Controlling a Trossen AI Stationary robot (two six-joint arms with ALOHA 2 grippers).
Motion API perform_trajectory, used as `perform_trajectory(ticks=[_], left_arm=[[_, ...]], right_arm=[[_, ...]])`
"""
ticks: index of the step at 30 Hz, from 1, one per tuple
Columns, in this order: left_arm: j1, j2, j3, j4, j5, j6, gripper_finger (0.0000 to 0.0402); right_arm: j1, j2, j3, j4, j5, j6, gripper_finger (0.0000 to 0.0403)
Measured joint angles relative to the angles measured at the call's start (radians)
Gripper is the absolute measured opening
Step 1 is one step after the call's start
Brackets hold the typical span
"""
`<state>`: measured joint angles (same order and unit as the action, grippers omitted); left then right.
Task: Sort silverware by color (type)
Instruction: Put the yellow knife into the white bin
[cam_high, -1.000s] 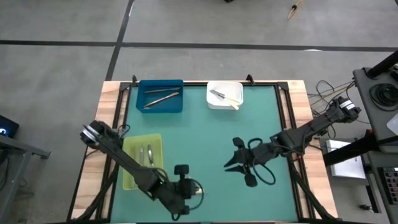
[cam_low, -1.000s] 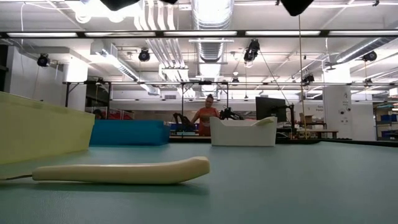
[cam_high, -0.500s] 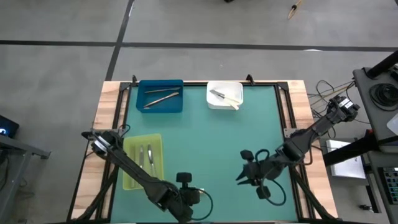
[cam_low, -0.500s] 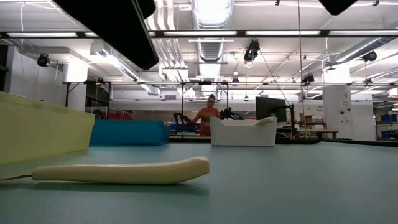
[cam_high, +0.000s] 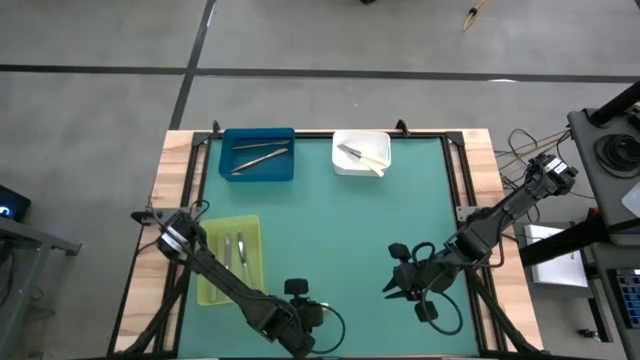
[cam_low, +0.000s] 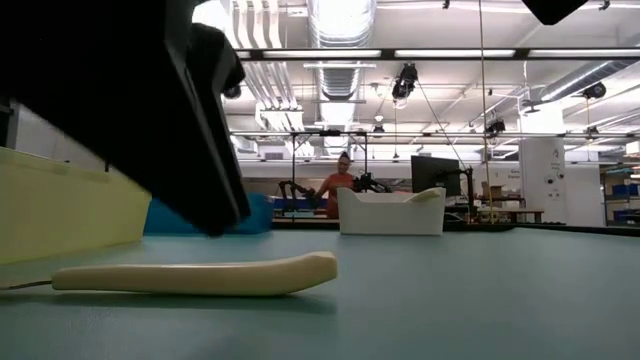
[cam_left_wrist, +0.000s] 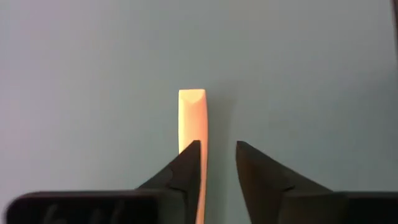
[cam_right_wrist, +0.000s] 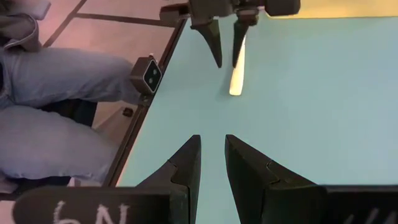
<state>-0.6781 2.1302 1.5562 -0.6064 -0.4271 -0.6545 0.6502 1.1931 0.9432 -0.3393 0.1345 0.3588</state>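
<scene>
The left gripper (cam_left_wrist: 217, 155) hangs low over the near edge of the green bench (cam_high: 320, 220), its fingers (cam_left_wrist: 186, 163) parted by a narrow gap and holding nothing. A pale yellow knife handle (cam_left_wrist: 192, 118) lies flat on the bench beneath them, running out past the fingertips and sitting just off one finger rather than squarely in the gap. At bench level the handle (cam_low: 200, 275) rests untouched, the dark gripper looming above it.

The right gripper (cam_right_wrist: 212, 158) hovers well apart over bare bench, fingers (cam_right_wrist: 186, 163) also narrowly parted and empty, pointing toward the left gripper.

Beyond both sets of fingers, two copper-coloured pieces lie in the blue tray (cam_high: 228, 172), a knife in the white tray (cam_high: 340, 167), and two grey pieces in the yellow-green tray (cam_high: 210, 290).
</scene>
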Motion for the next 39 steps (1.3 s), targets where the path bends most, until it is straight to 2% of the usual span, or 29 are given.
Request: perform_trajectory(ticks=[8,14,25,39], left_arm=[[0.004,0.024,0.000,-0.010,-0.001,-0.011,0.0180],[0.006,0.024,-0.015,-0.025,-0.001,-0.020,0.0209],[0.005,0.024,-0.044,-0.023,0.000,-0.048,0.0188],[0.005,0.027,-0.047,-0.024,0.002,-0.066,0.0097]], right_arm=[[0.000,0.000,0.000,0.000,0.000,-0.004,0.0063],[0.000,0.000,-0.001,-0.001,0.024,-0.018,0.0063],[0.000,0.000,-0.016,-0.001,0.046,-0.020,0.0063],[0.000,0.000,-0.032,0.007,0.079,-0.030,0.0063]])
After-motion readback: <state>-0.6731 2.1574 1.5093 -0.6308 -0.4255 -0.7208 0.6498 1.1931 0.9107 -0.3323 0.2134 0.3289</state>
